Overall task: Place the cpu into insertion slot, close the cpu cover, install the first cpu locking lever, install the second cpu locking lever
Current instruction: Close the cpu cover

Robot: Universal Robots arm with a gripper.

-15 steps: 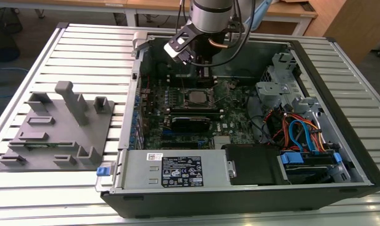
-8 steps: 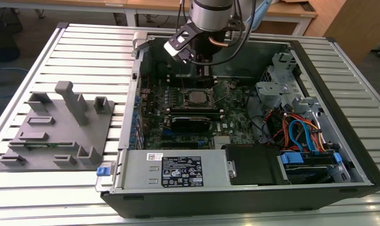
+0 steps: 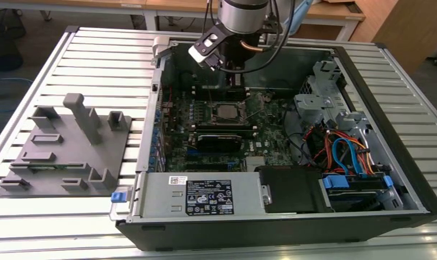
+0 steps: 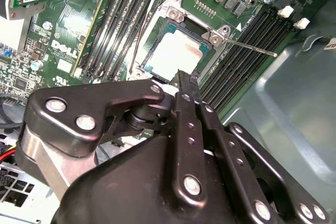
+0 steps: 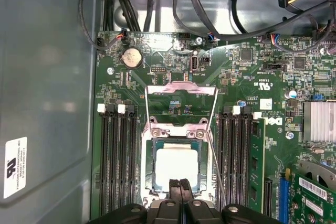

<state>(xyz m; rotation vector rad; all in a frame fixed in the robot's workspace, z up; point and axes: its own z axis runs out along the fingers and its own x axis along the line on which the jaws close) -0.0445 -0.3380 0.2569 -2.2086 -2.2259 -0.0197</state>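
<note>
Cpu (image 5: 177,167), flat silver-grey chip: seated in dark silver-rimmed insertion slot (image 5: 146,166) at your claw (image 5: 180,183), fingers pressed together, empty. Silver cpu cover (image 5: 181,88) beyond, open: closing it likely needs a push.

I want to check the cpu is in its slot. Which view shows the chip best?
The first wrist view: it looks straight down on the cpu lying in the insertion slot. The second wrist view shows it slanted, the end effector covering one edge. In the exterior view it is a distant grey square.
</note>
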